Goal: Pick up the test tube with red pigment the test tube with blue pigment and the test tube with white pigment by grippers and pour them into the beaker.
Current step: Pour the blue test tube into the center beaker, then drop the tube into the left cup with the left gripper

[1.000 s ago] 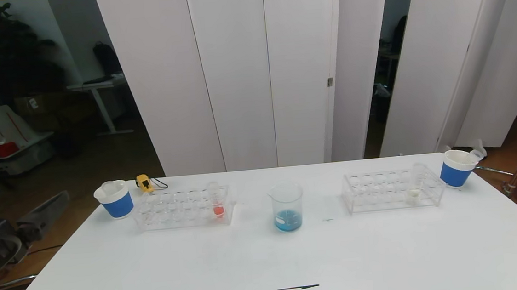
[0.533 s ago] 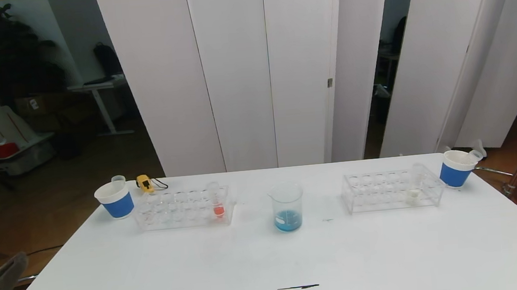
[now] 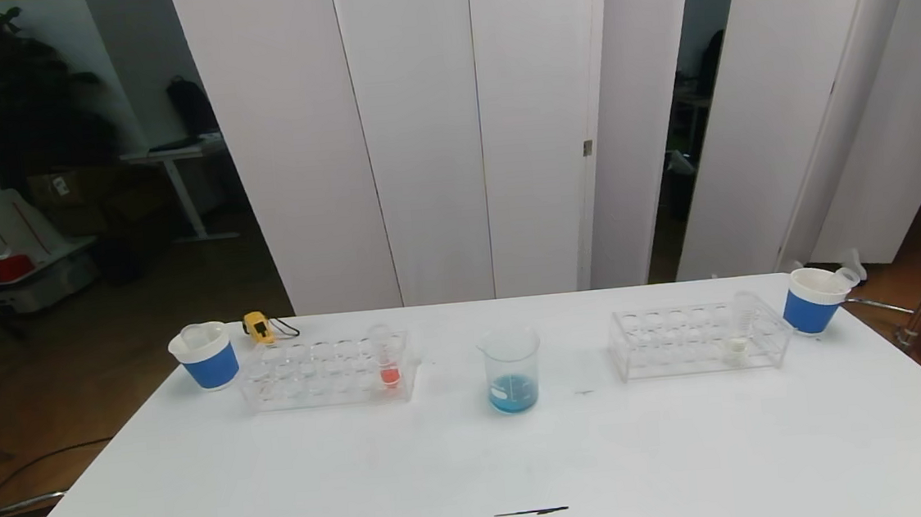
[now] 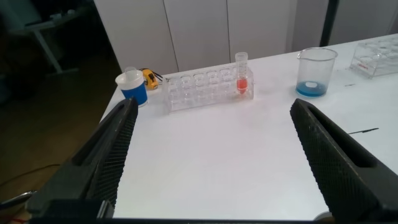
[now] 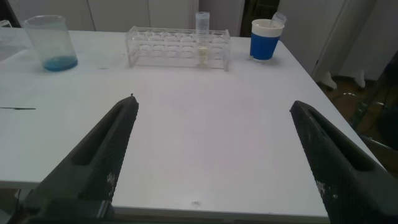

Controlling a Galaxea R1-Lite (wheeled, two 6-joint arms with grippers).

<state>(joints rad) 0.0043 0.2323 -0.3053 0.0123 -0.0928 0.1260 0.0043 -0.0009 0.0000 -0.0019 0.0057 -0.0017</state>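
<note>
While the left gripper [image 4: 208, 155] has dropped out of the head view over the last second, pulling back off the table's [image 3: 477, 471] left near edge, it now hangs there with fingers spread wide and empty, as does the right gripper [image 5: 211, 155] off the right near side. Blue liquid already sits in the beaker [image 3: 510, 370] at centre. The red tube [image 3: 387, 356] stands in the left rack [image 3: 326, 373] and the white tube [image 3: 739, 327] in the right rack [image 3: 697, 340], so two pours likely remain.
</note>
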